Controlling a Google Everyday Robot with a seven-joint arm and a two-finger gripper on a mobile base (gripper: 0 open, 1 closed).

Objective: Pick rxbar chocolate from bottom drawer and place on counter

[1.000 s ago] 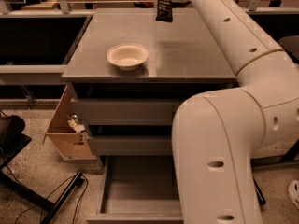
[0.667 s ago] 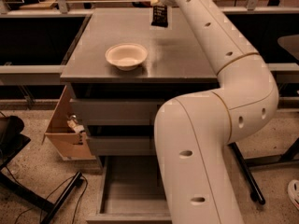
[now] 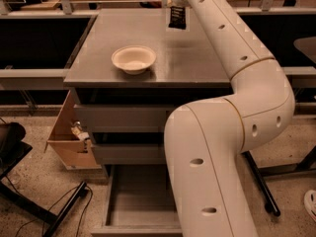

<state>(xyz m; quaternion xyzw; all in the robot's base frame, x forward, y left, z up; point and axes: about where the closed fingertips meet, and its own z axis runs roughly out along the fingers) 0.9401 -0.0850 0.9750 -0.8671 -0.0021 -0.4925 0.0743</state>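
**Item:** rxbar chocolate (image 3: 177, 18).

**Location:** at 1 o'clock over the counter (image 3: 113, 33), near its far edge. It hangs upright from the gripper (image 3: 176, 4), whose jaws are opening at its top end.

**Change:** since a second ago the bar sits slightly lower and a touch toward 3 o'clock. The arm's elbow has swung toward 9 o'clock, across the cabinet front.

**Reading:** carry done, release under way. The bar appears not yet to rest on the surface.

**Appearance:** small flat dark rectangular wrapper, print too small to read.

**Also:**
- White bowl (image 3: 134, 59), toward 7 o'clock of the counter's middle, well apart from the bar.
- Bottom drawer (image 3: 136, 229), pulled open at 6 o'clock.
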